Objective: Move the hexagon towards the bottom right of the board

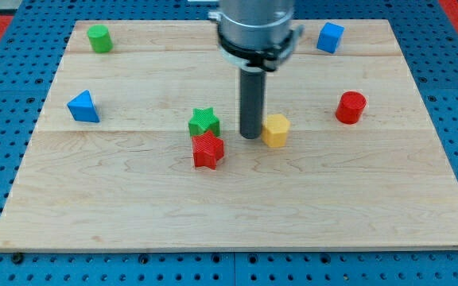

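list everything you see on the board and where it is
green cylinder: 1, green, top left
blue cube: 1, blue, top right
blue triangle: 1, blue, left
red cylinder: 1, red, right
green star: 1, green, centre
red star: 1, red, just below green star
yellow hexagon: 1, yellow, centre
board: 1, pale wood
my tip: 1, dark, at yellow hexagon's left side

Blocks on board: 7 total. 2 green: 1 cylinder (98, 38), 1 star (203, 121). 2 blue: 1 cube (331, 37), 1 triangle (83, 106). 2 red: 1 cylinder (351, 107), 1 star (207, 150). 1 yellow hexagon (276, 130). 1 wooden board (237, 206).
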Motion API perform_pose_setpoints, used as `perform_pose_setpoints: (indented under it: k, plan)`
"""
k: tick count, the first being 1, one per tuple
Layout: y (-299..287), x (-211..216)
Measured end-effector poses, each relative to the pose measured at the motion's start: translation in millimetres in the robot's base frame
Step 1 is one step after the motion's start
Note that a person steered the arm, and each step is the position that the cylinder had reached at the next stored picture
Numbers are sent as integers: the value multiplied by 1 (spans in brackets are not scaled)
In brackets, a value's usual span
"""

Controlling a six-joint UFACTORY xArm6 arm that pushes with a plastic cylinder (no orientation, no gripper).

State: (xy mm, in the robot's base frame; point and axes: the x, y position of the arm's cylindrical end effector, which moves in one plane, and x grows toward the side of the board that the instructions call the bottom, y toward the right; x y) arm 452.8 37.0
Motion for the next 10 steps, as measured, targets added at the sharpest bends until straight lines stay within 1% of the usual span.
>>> perform_pose_setpoints:
  k: [1, 2, 3, 4, 5, 8, 10]
  plan:
    - [-32, -28]
    - [26, -27]
    - [67, 41]
    - [110, 56]
    - [124, 70]
    - [101, 41]
    - [121, 41]
